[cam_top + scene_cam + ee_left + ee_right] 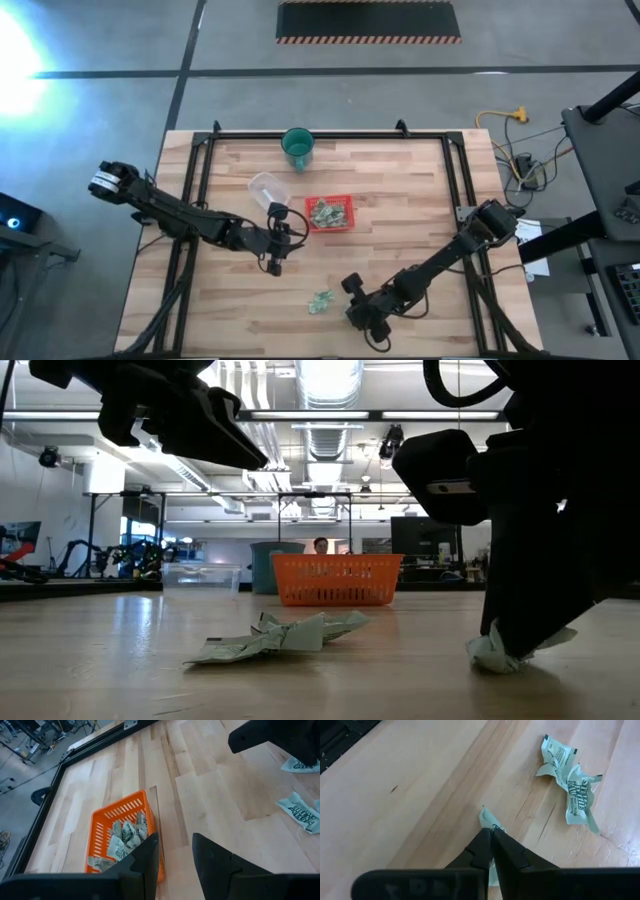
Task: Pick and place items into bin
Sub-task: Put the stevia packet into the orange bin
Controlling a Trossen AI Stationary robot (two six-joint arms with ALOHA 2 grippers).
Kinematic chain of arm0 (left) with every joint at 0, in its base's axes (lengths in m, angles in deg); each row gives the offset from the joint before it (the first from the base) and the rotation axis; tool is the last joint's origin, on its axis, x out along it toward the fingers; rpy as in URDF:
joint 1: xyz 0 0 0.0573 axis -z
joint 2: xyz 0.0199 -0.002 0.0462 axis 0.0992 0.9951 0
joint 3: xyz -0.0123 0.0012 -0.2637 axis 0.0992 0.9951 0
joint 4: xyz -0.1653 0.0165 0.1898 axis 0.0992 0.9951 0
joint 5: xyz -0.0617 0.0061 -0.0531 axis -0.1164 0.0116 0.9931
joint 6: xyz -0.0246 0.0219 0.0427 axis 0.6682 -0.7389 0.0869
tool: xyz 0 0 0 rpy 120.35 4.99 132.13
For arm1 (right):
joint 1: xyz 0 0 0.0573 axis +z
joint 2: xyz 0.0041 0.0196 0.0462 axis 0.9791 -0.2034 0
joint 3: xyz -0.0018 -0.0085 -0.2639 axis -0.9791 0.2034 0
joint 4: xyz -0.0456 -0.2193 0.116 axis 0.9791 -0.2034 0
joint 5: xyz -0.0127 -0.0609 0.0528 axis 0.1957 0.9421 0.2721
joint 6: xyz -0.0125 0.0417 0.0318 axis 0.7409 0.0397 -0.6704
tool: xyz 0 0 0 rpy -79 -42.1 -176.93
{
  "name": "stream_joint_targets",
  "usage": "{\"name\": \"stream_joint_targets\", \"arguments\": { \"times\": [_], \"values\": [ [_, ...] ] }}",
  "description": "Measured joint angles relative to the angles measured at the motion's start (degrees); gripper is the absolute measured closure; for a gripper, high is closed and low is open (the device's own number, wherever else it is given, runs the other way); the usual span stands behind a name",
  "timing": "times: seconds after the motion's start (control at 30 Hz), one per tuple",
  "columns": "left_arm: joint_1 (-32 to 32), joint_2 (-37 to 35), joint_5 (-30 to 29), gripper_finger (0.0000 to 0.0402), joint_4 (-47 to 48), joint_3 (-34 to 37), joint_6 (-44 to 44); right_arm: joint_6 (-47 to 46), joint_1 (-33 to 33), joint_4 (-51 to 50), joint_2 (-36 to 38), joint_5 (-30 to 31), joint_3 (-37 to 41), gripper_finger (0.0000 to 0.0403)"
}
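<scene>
Wood-plank table (400, 200) carries the red bin (329, 214) at frame centre, holding several wrappers. Right gripper (491, 851), lower centre of the high view, is closed on one pale-green wrapper (491, 822) at the tabletop; two more (320, 300) lie just beside, clear boards around. Left gripper (175, 851) hovers beside the bin, fingers parted, empty.

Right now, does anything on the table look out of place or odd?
Mostly in order. Some pale-green wrappers lie loose on the wood, outside the red tray that holds the others. The right gripper has its fingers shut on one crumpled wrapper. The clear container stands upright.
</scene>
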Motion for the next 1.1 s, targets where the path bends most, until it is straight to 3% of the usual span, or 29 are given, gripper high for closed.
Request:
{"name": "stream_joint_targets", "arguments": {
  "times": [0.27,0.37,0.63,0.9,1.1],
  "values": [
    [0.0,0.0,0.01,0.0301,0.0,0.0,0.0,0.2,-0.02,-1.07,0.54,0.59,-0.34,0.0394],
    [0.0,0.0,-0.01,0.0301,-0.03,0.01,-0.02,-0.06,0.0,-4.85,1.27,3.51,-1.61,0.0394],
    [-0.02,0.0,-0.01,0.0301,-0.03,0.2,-0.02,-0.26,0.15,-14.09,4.7,17.33,-3.01,0.0394],
    [-0.02,0.02,0.0,0.0301,0.04,0.33,-0.02,0.66,-1.59,-19.21,6.62,38.99,-3.02,0.0394],
    [-0.02,0.02,-0.01,0.0301,0.06,0.33,-0.02,4.84,-7.58,-19.4,7.17,40.52,-3.02,0.0394]
  ]
}}
